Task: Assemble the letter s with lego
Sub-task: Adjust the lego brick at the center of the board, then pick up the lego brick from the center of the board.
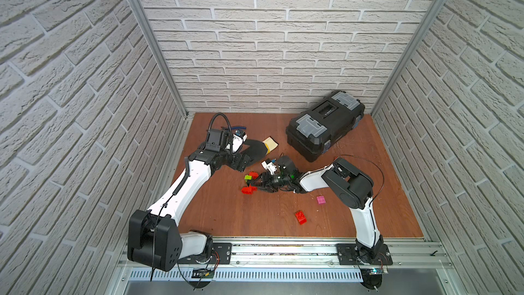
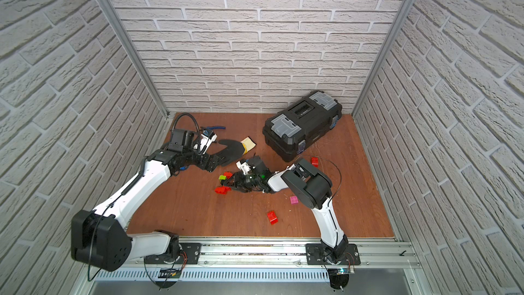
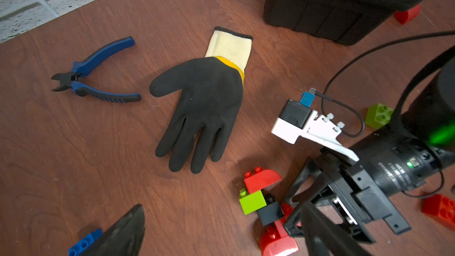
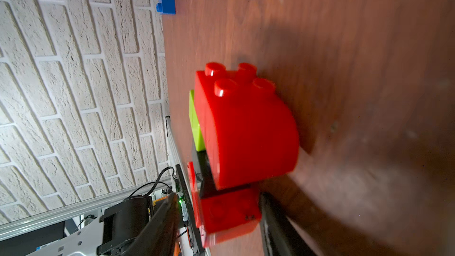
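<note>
Right gripper (image 1: 256, 185): reaching in from the right, low over the table (image 1: 226, 217). Its jaws are parted around a bottom red brick (image 4: 226, 213), and background shows between one finger and the brick. I can't tell whether the other pad touches it.
Left gripper (image 1: 239, 163): spread wide and holding nothing, hanging just left and far of the stack, by the glove (image 1: 255, 148).
Lego stack (image 3: 263, 203): lying on its side left of centre, just near of the glove's fingertips. It runs curved red brick (image 3: 262, 179), lime brick (image 3: 252, 201), black brick (image 3: 270, 213), then two bottom red ones, stepped like the start of an S.
Loose bricks: pink brick (image 1: 321, 200) and loose red brick (image 1: 300, 217) lie near and right; blue brick (image 4: 166, 0) lies to the left.
Stage, my guess: a placement just finishing, with the letter only partly built.
Risk, drag: if I pull back before both pads are clear, the touching one would tow that bottom brick. Nothing pins the stack to the smooth wood.
Risk, joints: a sideways tug could twist the chain or pop a joint. The wrist view is too blurred for me to judge the seating.
Risk, left arm: it sits close, so a careless swing would knock the stack.
</note>
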Controlling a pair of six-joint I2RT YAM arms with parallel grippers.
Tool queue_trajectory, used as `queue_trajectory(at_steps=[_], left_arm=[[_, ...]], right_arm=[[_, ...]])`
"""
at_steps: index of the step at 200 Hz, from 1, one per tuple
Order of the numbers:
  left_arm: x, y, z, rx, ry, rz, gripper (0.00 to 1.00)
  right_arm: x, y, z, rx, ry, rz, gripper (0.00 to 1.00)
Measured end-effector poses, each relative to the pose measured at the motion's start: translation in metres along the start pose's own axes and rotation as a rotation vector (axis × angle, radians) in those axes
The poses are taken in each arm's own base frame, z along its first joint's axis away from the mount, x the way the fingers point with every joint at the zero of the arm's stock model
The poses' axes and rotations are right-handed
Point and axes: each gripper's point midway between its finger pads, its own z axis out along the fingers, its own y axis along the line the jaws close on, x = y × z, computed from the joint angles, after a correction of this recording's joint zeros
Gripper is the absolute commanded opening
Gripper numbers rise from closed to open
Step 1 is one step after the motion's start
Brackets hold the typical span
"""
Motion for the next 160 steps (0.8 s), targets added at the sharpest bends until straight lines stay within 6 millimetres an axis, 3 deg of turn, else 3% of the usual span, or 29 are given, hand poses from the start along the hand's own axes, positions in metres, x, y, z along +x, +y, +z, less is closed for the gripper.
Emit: queue_trajectory(at_steps=[85,118,160], left_arm=[[0.0,0.004,0.0,-0.022,0.0,-0.021,0.98],[0.001,0.003,0.002,-0.016,0.007,-0.032,0.98],[-0.001,0.0,0.003,0.002,-0.003,-0.046,0.98]], right_arm=[[0.005,-0.007,-0.021,0.131,-0.025,-0.062,0.6],[0.006,0.003,-0.043,0.207,-0.047,-0.145,0.63],[0.007,0.023,-0.087,0.326,-0.094,-0.308,0.66]])
